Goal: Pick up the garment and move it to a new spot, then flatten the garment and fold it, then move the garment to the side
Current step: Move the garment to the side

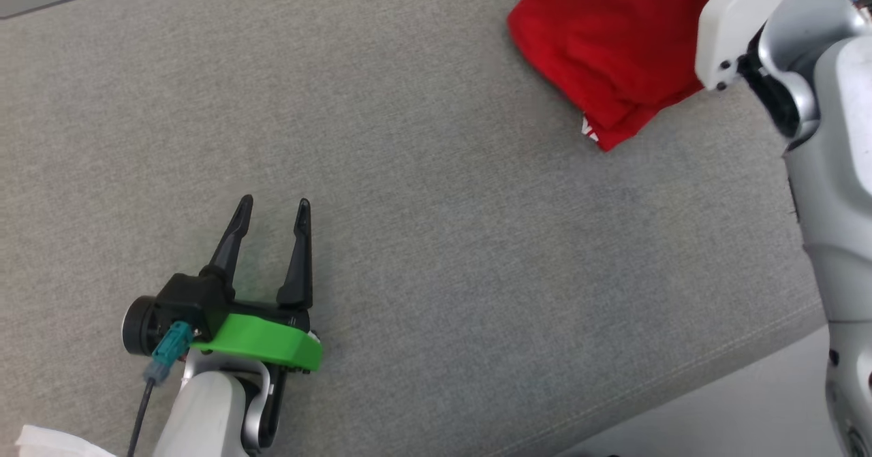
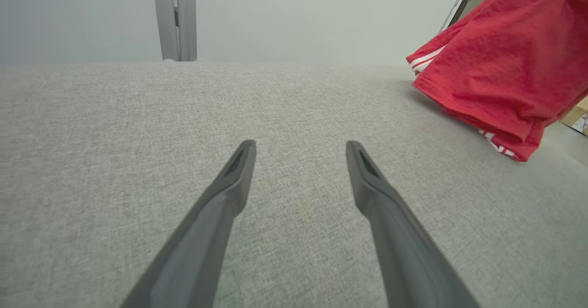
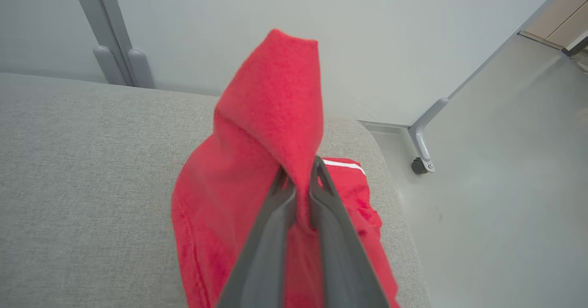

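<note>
The garment [image 1: 613,48] is red cloth with white stripes at one hem, hanging in a bunch over the far right of the grey cushioned surface [image 1: 436,191]. In the right wrist view my right gripper [image 3: 298,172] is shut on a fold of the garment [image 3: 271,129], which peaks above the fingertips and drapes down below them. The left wrist view shows the garment [image 2: 505,64] at its upper right, its lower edge near the cushion. My left gripper [image 1: 274,203] hovers open over the cushion at the lower left, far from the cloth; its fingers [image 2: 234,175] have nothing between them.
The cushion's front edge runs diagonally at the lower right, with pale floor [image 1: 736,416] beyond it. A grey partition with a castor foot [image 3: 420,163] stands behind the cushion's right end. A white scrap [image 1: 48,443] lies at the bottom left corner.
</note>
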